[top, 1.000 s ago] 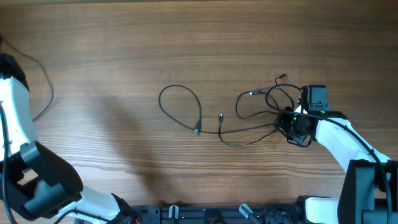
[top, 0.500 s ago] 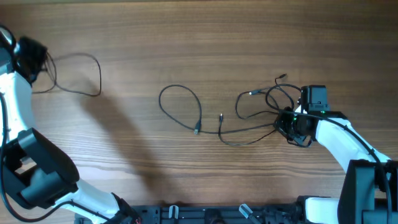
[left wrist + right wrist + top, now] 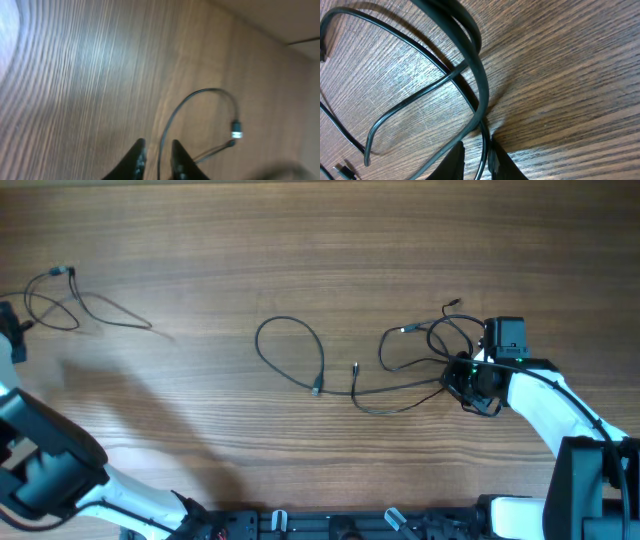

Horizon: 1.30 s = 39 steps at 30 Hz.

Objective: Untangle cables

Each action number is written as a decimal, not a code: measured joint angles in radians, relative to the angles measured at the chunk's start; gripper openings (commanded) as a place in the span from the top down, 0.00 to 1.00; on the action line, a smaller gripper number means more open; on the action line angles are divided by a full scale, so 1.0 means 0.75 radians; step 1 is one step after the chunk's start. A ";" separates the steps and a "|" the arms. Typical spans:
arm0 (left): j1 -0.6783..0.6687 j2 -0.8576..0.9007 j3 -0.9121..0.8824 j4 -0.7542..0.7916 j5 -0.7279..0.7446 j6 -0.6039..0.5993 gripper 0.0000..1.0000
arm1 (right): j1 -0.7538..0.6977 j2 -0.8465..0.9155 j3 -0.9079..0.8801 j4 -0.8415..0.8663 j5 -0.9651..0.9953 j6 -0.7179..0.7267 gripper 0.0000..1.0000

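Overhead, landmark: the looped cable (image 3: 322,360) lies mid-bench (image 3: 300,240) as one open ring.
Overhead, lone cable: the lone cable (image 3: 78,298) lies well to the left of the looped cable, apart from the other cables, as a small slack coil with a straight tail.
Overhead, tangle: the tangled cable (image 3: 440,340) sits to the right of the looped cable and crosses itself several times. One strand trails back to end just beside the loop; whether the two are joined I cannot tell.
Overhead, right hand: the right hand (image 3: 465,380) is down on the tangle's side farthest from the looped cable.
Overhead, room: there is bare wood all round the looped cable, widest between it and the lone cable.
Left wrist, left hand: the left hand (image 3: 157,150) has its fingers slightly spread. The lone cable runs between them with wood showing on both sides, so it is not pinched.
Left wrist, edge: the bench edge (image 3: 260,27) lies a little way beyond the plug (image 3: 236,131). A drag that way would likely tip the cable off.
Right wrist, right hand: the fingers stand narrowly apart astride one strand by a crossing. Pinching or only straddling, I cannot tell.
Handling: the cords are probably light, limp and quick to slide on the smooth wood. The plugs are the stiff parts and likely to snag in loops.
Hold: best near a plug or on a free strand outside the crossings. A hard pull would likely tighten the tangle.
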 measured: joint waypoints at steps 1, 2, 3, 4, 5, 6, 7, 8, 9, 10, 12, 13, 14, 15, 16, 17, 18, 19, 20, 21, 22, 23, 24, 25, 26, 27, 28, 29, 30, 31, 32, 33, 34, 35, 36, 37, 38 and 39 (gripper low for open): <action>-0.008 0.028 0.000 0.002 0.013 -0.009 0.00 | 0.000 0.000 0.000 -0.001 0.001 -0.001 0.76; -0.019 0.062 0.000 0.006 0.025 -0.008 0.00 | 0.000 0.000 0.000 0.000 0.000 0.000 0.72; -0.031 0.093 0.000 0.014 0.042 -0.005 0.00 | 0.000 0.000 0.000 -0.001 0.000 -0.001 0.67; -0.044 0.125 -0.001 0.026 0.060 0.006 0.00 | 0.000 0.000 0.000 0.000 0.000 -0.001 0.62; -0.056 0.141 -0.002 0.048 0.072 0.019 0.00 | 0.000 0.000 0.000 0.002 -0.009 -0.001 0.59; -0.063 0.141 -0.002 0.069 0.081 0.034 0.00 | 0.000 0.000 0.001 0.004 -0.020 -0.003 0.55; -0.066 0.137 -0.001 0.086 0.085 0.046 0.00 | 0.000 -0.002 0.001 0.006 -0.025 -0.007 0.52; -0.066 0.128 0.002 0.091 0.088 0.058 0.00 | 0.000 -0.003 0.001 0.006 -0.036 -0.008 0.50; -0.065 0.115 0.007 0.092 0.104 0.075 0.00 | 0.000 -0.005 0.002 0.007 -0.045 -0.006 0.49; -0.064 0.078 0.027 0.102 0.132 0.110 0.00 | 0.000 -0.006 0.002 0.007 -0.049 -0.006 0.47; -0.063 0.008 0.067 0.157 0.257 0.182 0.00 | 0.000 -0.006 0.002 0.007 -0.056 -0.006 0.41; -0.063 -0.043 0.100 0.190 0.338 0.215 0.00 | 0.000 -0.007 0.002 0.007 -0.063 -0.006 0.34; -0.063 -0.090 0.122 0.215 0.402 0.233 0.00 | 0.000 -0.008 0.002 0.009 -0.071 -0.009 0.24; -0.063 -0.197 0.155 0.237 0.514 0.264 0.00 | -0.001 -0.012 0.004 0.014 -0.079 -0.005 0.08; -0.064 -0.263 0.169 0.238 0.578 0.279 0.00 | -0.001 -0.013 0.005 0.017 -0.094 -0.008 0.00; -0.065 -0.349 0.186 0.235 0.656 0.301 0.00 | -0.002 -0.018 0.011 0.022 -0.106 -0.005 0.00; -0.067 -0.428 0.201 0.220 0.744 0.332 0.00 | -0.001 -0.025 0.019 0.031 -0.108 -0.004 0.00; -0.074 -0.486 0.212 0.200 0.815 0.362 0.00 | 0.000 -0.025 0.019 0.035 -0.112 -0.005 0.00; -0.086 -0.528 0.219 0.173 0.873 0.391 0.00 | 0.000 -0.025 0.019 0.038 -0.113 -0.004 0.00; -0.105 -0.557 0.223 0.123 0.923 0.419 0.00 | 0.000 -0.025 0.019 0.045 -0.114 -0.004 0.00; -0.130 -0.572 0.226 0.049 0.962 0.443 0.00 | 0.000 -0.025 0.019 0.063 -0.119 -0.005 0.00; -0.168 -0.575 0.225 -0.054 1.006 0.469 0.00 | 0.000 -0.025 0.015 0.089 -0.141 -0.011 0.00; -0.199 -0.562 0.221 -0.135 1.030 0.485 0.00 | -0.003 -0.022 0.009 0.143 -0.185 -0.037 0.00; -0.221 -0.546 0.217 -0.200 1.045 0.493 0.00 | -0.003 -0.022 0.006 0.185 -0.226 -0.057 0.00; -0.245 -0.528 0.212 -0.274 1.054 0.504 0.00 | -0.003 -0.021 0.007 0.236 -0.279 -0.077 0.00; -0.263 -0.517 0.205 -0.316 1.059 0.517 0.00 | -0.002 -0.021 0.015 0.253 -0.317 -0.090 0.00; -0.290 -0.505 0.204 -0.377 1.061 0.550 0.00 | -0.002 -0.021 0.026 0.254 -0.343 -0.102 0.00; -0.319 -0.502 0.201 -0.409 1.064 0.576 0.00 | -0.003 -0.021 0.049 0.253 -0.373 -0.117 0.00; -0.359 -0.502 0.200 -0.458 1.065 0.612 0.00 | -0.002 -0.022 0.077 0.253 -0.397 -0.129 0.00; -0.389 -0.502 0.201 -0.489 1.068 0.637 0.00 | -0.002 -0.025 0.109 0.253 -0.423 -0.138 0.00; -0.434 -0.502 0.201 -0.525 1.071 0.667 0.00 | -0.002 -0.031 0.137 0.254 -0.445 -0.144 0.00; -0.479 -0.502 0.200 -0.555 1.068 0.690 0.00 | -0.002 -0.042 0.178 0.253 -0.476 -0.149 0.00; -0.529 -0.502 0.200 -0.583 1.059 0.708 0.00 | -0.002 -0.056 0.207 0.253 -0.494 -0.153 0.00; -0.575 -0.502 0.200 -0.603 1.050 0.724 0.00 | -0.002 -0.088 0.245 0.255 -0.515 -0.158 0.00; -0.628 -0.502 0.200 -0.620 1.029 0.737 0.00 | -0.002 -0.125 0.267 0.254 -0.522 -0.163 0.00; -0.678 -0.502 0.200 -0.637 1.003 0.745 0.00 | -0.002 -0.165 0.279 0.241 -0.517 -0.167 0.00; -0.725 -0.502 0.200 -0.653 0.971 0.752 0.00 | -0.002 -0.207 0.285 0.205 -0.492 -0.166 0.01; -0.781 -0.502 0.200 -0.663 0.937 0.755 0.00 | -0.002 -0.257 0.286 0.154 -0.453 -0.166 0.01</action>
